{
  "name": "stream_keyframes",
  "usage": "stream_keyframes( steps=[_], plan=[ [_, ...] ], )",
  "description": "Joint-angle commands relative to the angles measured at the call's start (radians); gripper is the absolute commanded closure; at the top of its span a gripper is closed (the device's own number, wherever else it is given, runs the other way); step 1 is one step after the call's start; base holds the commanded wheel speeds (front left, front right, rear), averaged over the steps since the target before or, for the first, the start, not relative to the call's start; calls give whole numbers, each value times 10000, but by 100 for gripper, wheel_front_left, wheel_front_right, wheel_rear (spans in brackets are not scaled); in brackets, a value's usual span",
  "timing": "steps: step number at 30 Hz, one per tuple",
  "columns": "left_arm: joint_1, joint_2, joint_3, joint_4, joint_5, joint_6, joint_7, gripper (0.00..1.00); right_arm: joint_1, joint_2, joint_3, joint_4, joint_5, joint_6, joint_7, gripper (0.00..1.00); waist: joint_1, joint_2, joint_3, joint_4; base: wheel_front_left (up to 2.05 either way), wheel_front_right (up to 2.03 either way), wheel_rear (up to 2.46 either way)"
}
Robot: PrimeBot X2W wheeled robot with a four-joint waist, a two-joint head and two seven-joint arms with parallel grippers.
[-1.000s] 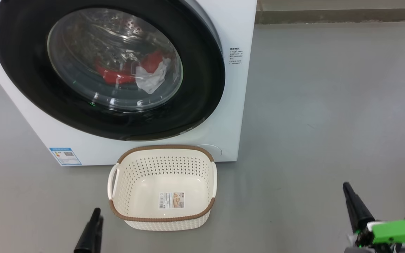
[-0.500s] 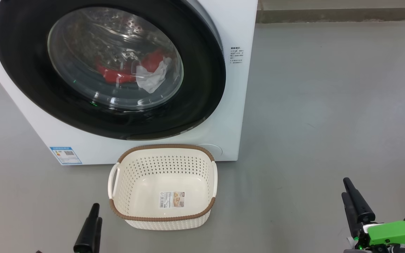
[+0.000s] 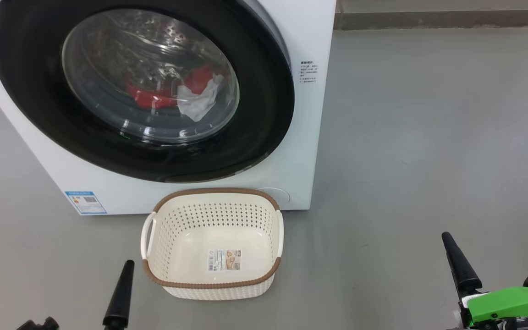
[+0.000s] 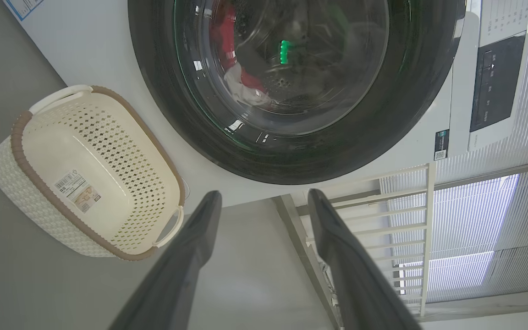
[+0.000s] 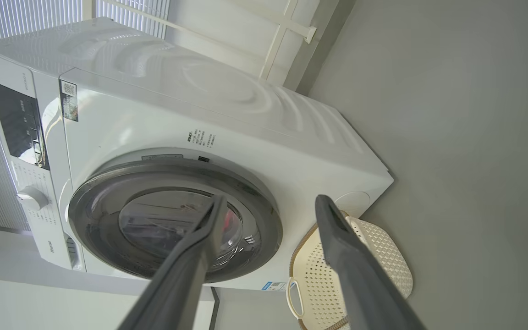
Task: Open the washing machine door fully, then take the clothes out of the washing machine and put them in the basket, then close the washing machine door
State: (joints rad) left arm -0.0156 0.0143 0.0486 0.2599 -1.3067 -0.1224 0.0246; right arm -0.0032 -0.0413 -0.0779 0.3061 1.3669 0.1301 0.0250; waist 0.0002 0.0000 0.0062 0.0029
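Both arms wait low, back from the washing machine point(image 3: 300, 36), since nothing is grasped yet: the left gripper point(image 4: 264, 195) and the right gripper point(image 5: 271, 199) both have their jaws spread wide and empty. The one washing machine door point(image 3: 264, 91) is shut. Behind its glass I count two clothes point(image 3: 177, 98) — one red garment point(image 3: 147, 98), one white cloth point(image 3: 195, 103). One basket point(image 3: 213, 191) stands close in front, empty — I think to receive them.

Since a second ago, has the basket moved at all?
No. The basket keeps its place in front of the washing machine, just right of the blue label.
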Motion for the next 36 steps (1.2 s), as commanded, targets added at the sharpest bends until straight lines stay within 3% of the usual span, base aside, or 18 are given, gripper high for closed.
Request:
stream_keyframes(
  steps=[1,36],
  plan=[
    [-45,126,49,-359,320,-5,-89,0,-126,-207,113,-306,-249,3,-103,0,-2,0,1,1,0,0,0],
    [238,368,-748,-1114,5529,663,-1093,0,167,-650,660,-648,-4198,4,-1104,0,-2,0,-22,-44,0,0,0]
  ],
)
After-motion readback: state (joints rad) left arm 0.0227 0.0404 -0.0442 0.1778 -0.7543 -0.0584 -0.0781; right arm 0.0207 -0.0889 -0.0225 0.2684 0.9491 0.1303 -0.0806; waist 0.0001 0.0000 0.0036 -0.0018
